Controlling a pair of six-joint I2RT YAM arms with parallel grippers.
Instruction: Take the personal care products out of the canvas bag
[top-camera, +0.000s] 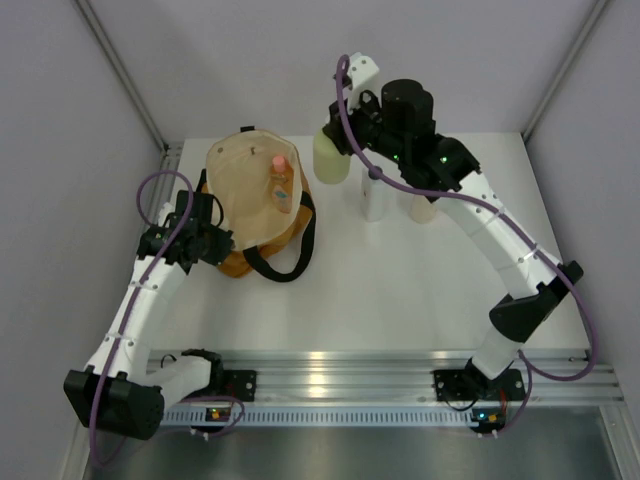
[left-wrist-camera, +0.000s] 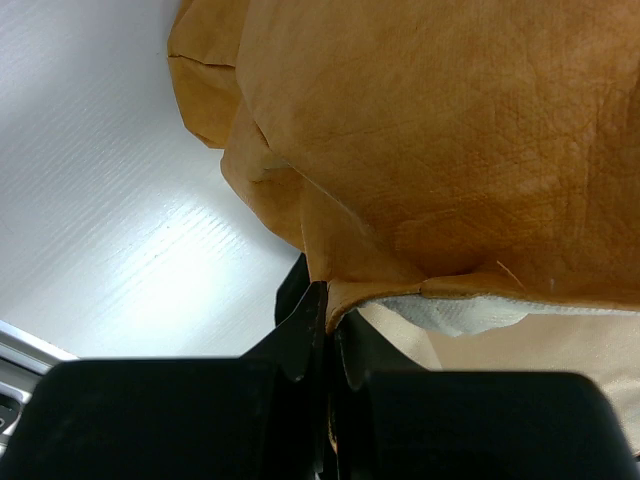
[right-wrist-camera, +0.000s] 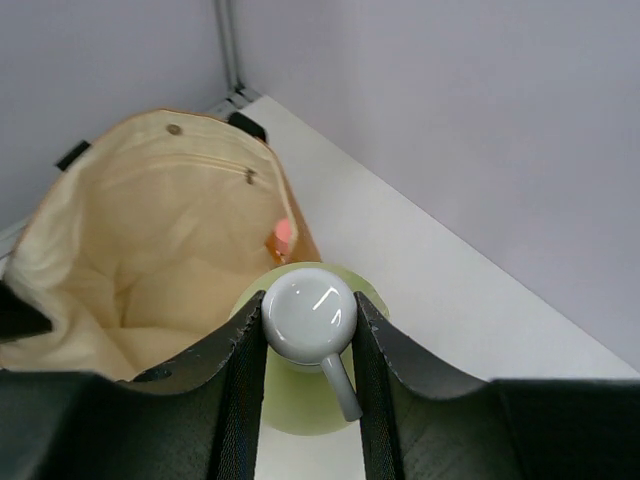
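Orange-pink bottle (top-camera: 280, 186) with a pink cap is inside the canvas bag (top-camera: 245, 175), leaning on the lining at the bag's right side in the top view. The right wrist view shows only its pink cap, next to the bag rim. The other three bottles are outside the bag.

Yellow-green pump bottle (right-wrist-camera: 296, 405) is just right of the bag, upper middle of the top view. Right gripper (right-wrist-camera: 308, 315) has its jaws clamped on the white pump head from both sides, with the nozzle pointing down-frame in the wrist view. Can't tell whether the bottle's base touches the table (top-camera: 400, 300).

White bottle (top-camera: 373, 196) with a dark cap stands upright on the table, right of the pump bottle. Beige bottle (top-camera: 422, 209) is just beside it, further right, partly under the right arm (top-camera: 500, 235).

Bag sits upper left of centre in the top view, mouth open toward the camera, cream lining showing. Black strap (top-camera: 307, 232) loops onto the table at the bag's lower right.

Left gripper (left-wrist-camera: 328, 320) is at the bag's lower-left edge, jaws together and pinching the canvas rim. In the left wrist view, tan fabric runs down into the jaws, a strip of cream lining shows to their right, and bare white table fills the left of the frame.
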